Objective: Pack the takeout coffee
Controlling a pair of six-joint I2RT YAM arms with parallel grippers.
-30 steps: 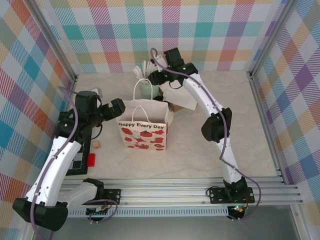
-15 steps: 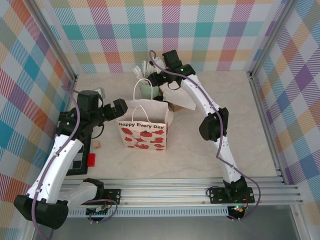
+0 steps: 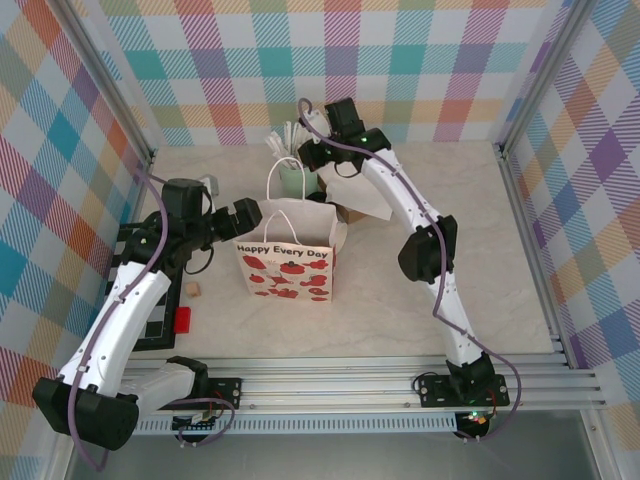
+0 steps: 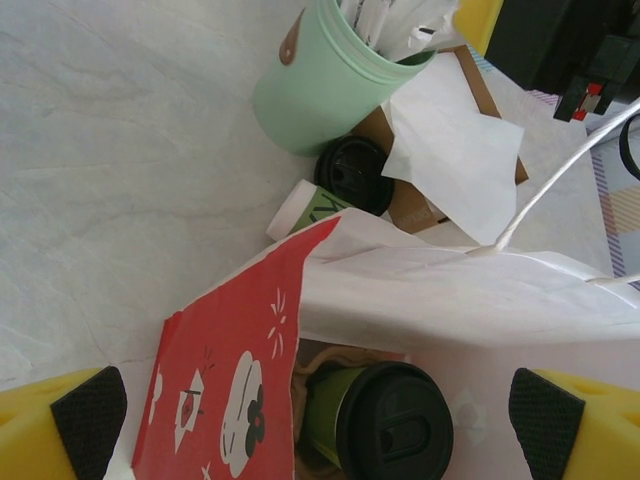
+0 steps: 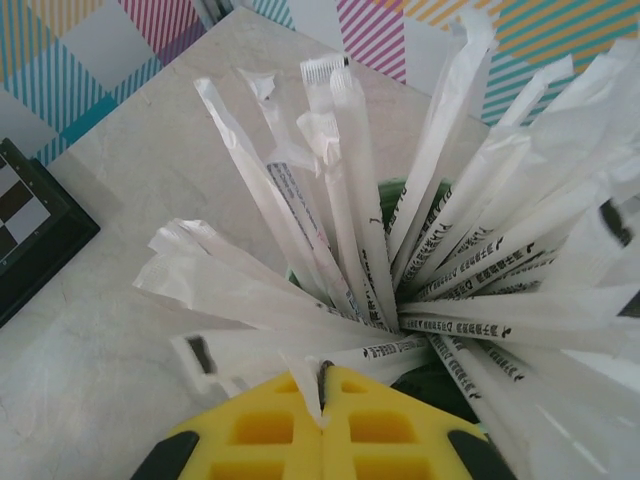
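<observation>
The takeout coffee (image 4: 385,425), a dark green cup with a black lid, stands inside the white and red paper bag (image 3: 285,262) (image 4: 230,370). My left gripper (image 3: 240,215) (image 4: 316,430) is open, its black pads (image 4: 88,415) spread wide over the bag's mouth, touching nothing. A second black-lidded cup (image 4: 352,172) sits outside, by the pale green cup (image 3: 292,178) (image 4: 320,85) of white-wrapped sticks (image 5: 440,250). Over that cup, my right gripper (image 3: 302,152) (image 5: 324,388) is shut, pinching the paper tip of one stick.
A brown box with white paper (image 3: 362,202) (image 4: 450,150) lies behind the bag. A black checkered board (image 3: 150,322) (image 5: 30,230), a red block (image 3: 182,319) and a small wooden block (image 3: 192,289) sit at the left. Plaid walls enclose the table.
My right gripper has shifted slightly over the stick cup and closed on a stick's wrapper. The left arm has edged a little toward the bag, still open.
</observation>
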